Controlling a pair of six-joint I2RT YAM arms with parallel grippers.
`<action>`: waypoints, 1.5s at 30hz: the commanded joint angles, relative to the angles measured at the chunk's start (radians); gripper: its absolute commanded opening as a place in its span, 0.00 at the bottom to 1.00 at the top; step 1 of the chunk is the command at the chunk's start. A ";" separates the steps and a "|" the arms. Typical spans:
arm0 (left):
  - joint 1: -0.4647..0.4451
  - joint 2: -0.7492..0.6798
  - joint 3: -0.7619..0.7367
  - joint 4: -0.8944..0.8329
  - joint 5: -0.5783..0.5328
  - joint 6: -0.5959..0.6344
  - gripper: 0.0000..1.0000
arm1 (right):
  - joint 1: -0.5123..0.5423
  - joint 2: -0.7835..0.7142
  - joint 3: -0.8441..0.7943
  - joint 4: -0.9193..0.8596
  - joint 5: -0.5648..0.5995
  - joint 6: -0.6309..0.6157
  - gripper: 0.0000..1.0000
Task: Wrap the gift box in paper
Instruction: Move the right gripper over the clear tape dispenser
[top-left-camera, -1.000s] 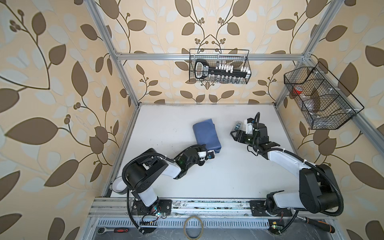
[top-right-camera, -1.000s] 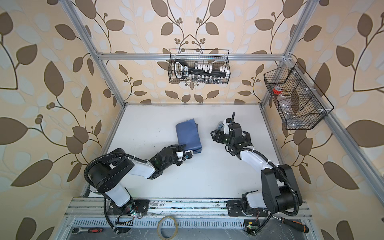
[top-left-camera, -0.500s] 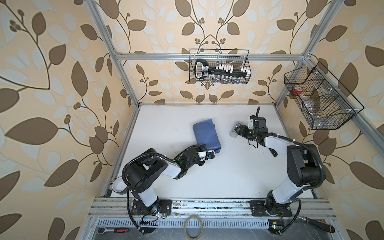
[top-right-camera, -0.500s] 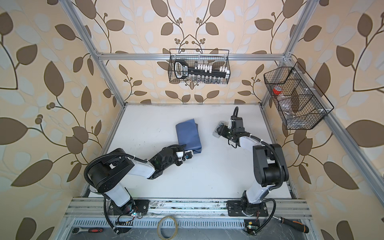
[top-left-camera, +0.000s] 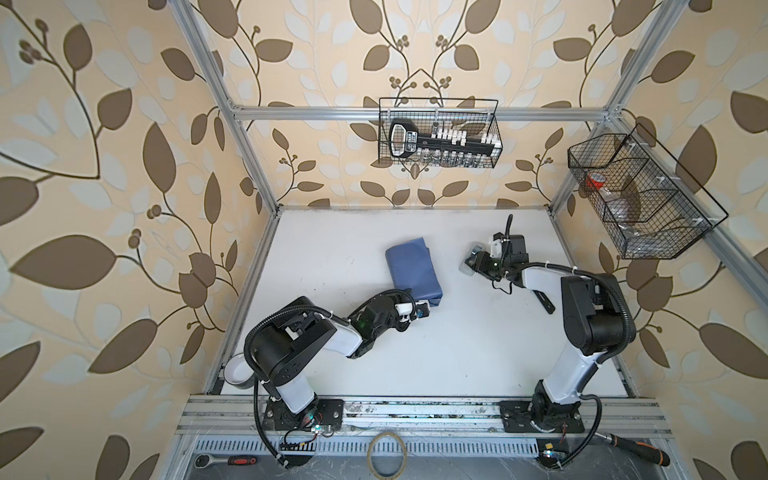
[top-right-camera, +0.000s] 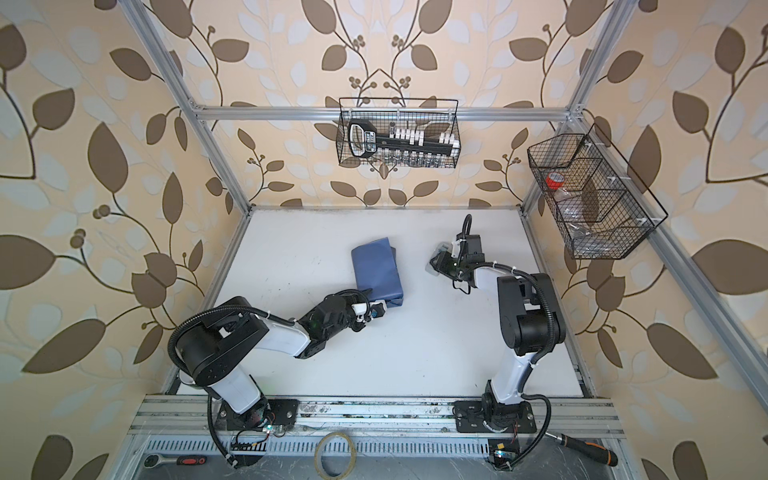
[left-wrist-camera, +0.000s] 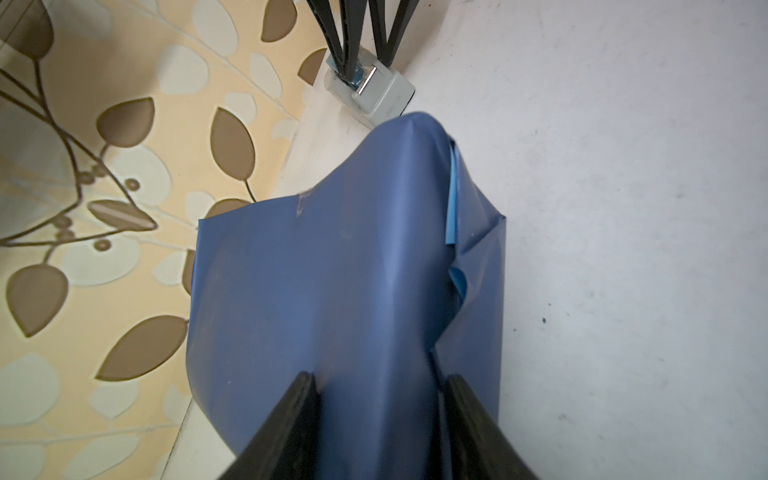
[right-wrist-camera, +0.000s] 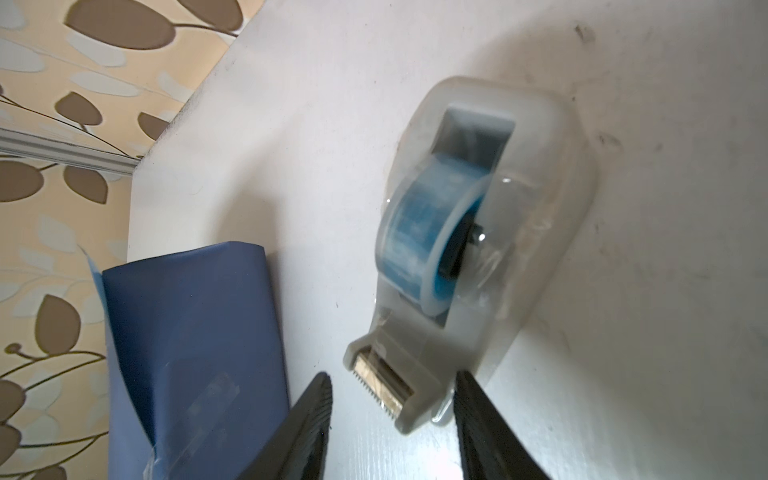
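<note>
The paper (top-left-camera: 409, 266) (top-right-camera: 374, 270) lies folded into a slate-blue bundle mid-table; the gift box is hidden under it. A strip of its light-blue face (left-wrist-camera: 453, 208) shows at one fold, and a clear tape piece (right-wrist-camera: 208, 395) sticks to it. My left gripper (top-left-camera: 426, 309) (left-wrist-camera: 380, 399) is half open around the bundle's near end, with paper (left-wrist-camera: 332, 270) filling the gap between both fingers. My right gripper (top-left-camera: 471, 264) (right-wrist-camera: 392, 399) is open and low over the table. Its fingers straddle the cutter end of a clear tape dispenser (right-wrist-camera: 478, 232) (top-left-camera: 468, 268), with a gap on one side.
A wire basket (top-left-camera: 438, 133) hangs on the back wall and another (top-left-camera: 636, 195) on the right wall. A white roll (top-left-camera: 237, 370) sits at the table's front left corner. A tape ring (top-left-camera: 386, 453) and hand tools lie on the front rail.
My right arm has swung its elbow forward and brought the gripper down at the tape dispenser, and its jaws have narrowed. The left gripper and the bundle have not moved.
</note>
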 joint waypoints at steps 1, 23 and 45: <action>0.026 0.027 -0.013 -0.139 -0.024 0.031 0.49 | -0.008 0.031 0.027 0.023 -0.034 0.011 0.47; 0.027 0.024 -0.012 -0.142 -0.026 0.029 0.49 | -0.043 0.093 -0.022 0.176 -0.110 0.182 0.30; 0.027 0.026 -0.010 -0.144 -0.026 0.027 0.48 | -0.069 0.113 -0.095 0.392 -0.189 0.361 0.00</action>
